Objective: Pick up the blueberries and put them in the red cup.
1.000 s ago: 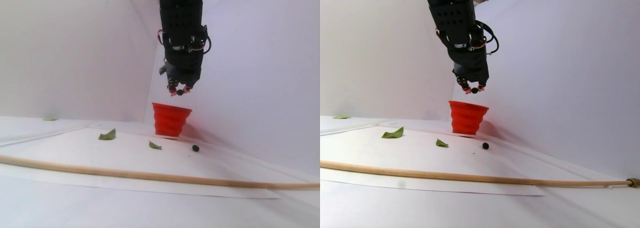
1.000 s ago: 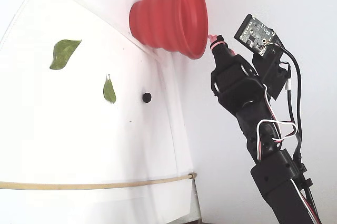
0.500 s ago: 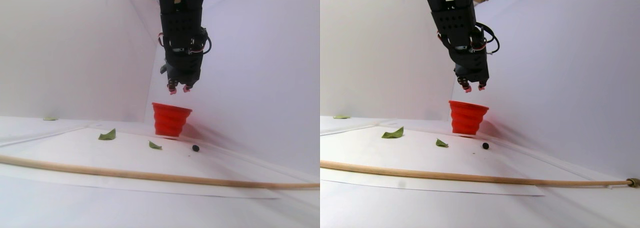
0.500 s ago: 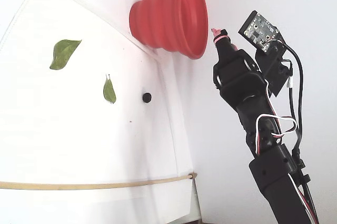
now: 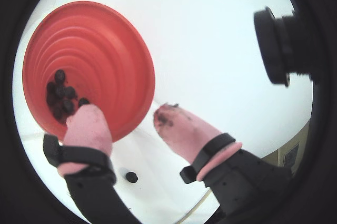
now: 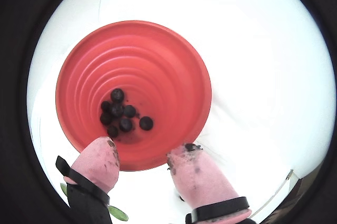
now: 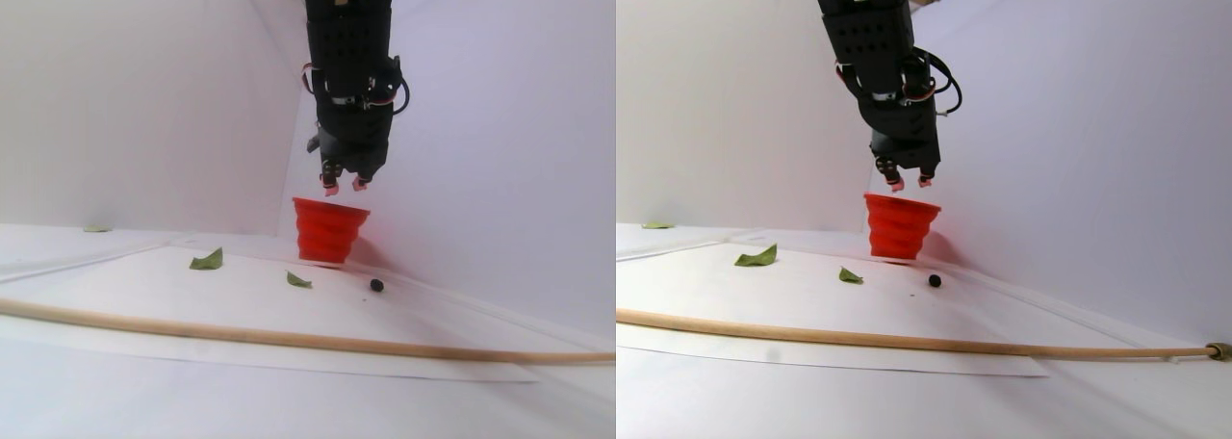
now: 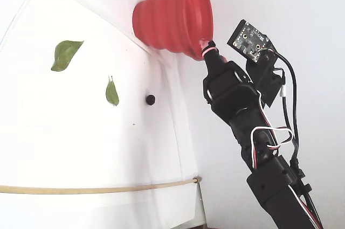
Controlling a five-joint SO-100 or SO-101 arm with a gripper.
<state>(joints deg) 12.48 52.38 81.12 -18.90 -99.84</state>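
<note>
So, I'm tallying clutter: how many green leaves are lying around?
3 leaves in the stereo pair view: far leaf by the back wall at left, big leaf left of the red cup, small leaf before it. More could hide behind it.

We are holding our arm (image 7: pixel 351 64) nearly upright in the stereo pair view, wrist pointing down. Our gripper (image 6: pixel 143 165) is hanging with its jaws parted and nothing between them, the two pink-capped fingertips (image 5: pixel 181 129) showing dark smudges in both wrist views.
</note>
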